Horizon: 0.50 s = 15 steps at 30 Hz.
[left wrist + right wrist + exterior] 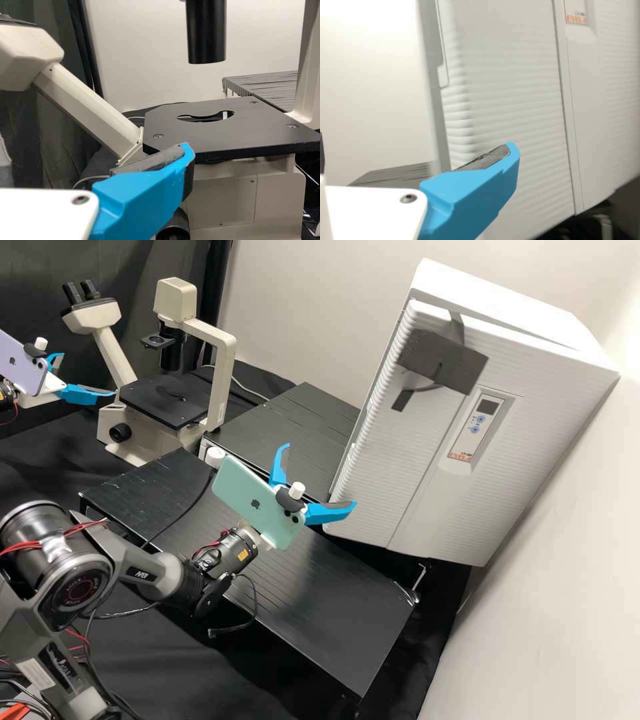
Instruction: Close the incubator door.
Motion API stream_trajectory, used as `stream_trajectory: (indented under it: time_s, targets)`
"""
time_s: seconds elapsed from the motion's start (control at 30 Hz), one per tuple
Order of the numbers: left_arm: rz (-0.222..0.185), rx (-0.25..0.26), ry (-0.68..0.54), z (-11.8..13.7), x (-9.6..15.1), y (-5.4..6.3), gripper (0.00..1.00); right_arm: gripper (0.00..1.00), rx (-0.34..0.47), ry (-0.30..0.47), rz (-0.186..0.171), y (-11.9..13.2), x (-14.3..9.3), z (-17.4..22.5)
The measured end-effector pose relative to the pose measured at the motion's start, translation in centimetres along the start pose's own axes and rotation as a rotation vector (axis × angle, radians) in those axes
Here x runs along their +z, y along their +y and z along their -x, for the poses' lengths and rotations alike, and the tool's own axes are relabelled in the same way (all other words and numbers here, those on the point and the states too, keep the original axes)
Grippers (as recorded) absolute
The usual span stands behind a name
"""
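Observation:
The white incubator (533, 327) stands tilted in the high view at the right. Its ribbed door (393, 460) faces the arms, and a narrow wedge shows along the top between door and body; whether it is fully closed I cannot tell. My right gripper (321, 476) is open just off the door's lower left edge, empty. In the right wrist view, one finger of my right gripper (475, 192) overlaps the ribbed door (515, 110); contact cannot be told. My left gripper (88, 375) is open beside the microscope; in the left wrist view my left gripper (145, 195) shows one finger.
A cream microscope (220, 353) with a black stage (250, 122) stands at the back left. Black slatted platforms (320, 613) lie beneath the right arm and beside the incubator. A dark pad (443, 363) is fixed on the door's upper part. A pale wall (553, 560) borders the right side.

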Motion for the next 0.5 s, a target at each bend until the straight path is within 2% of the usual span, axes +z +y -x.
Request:
stream_trajectory:
  time_s: [0.07, 0.37, 0.5]
  targets:
    - [0.0, 0.0, 0.0, 0.0, 0.0, 0.0, 1.0, 1.0, 0.001, -0.004, -0.006, -0.1, -0.2, 0.0]
    - [0.0, 0.0, 0.0, 0.0, 0.0, 0.0, 1.0, 1.0, 0.059, -0.002, 0.012, -0.8, -1.0, 1.0]
    - [0.0, 0.0, 0.0, 0.0, 0.0, 0.0, 1.0, 1.0, 0.042, 0.005, -0.026, -1.1, -0.8, 1.5]
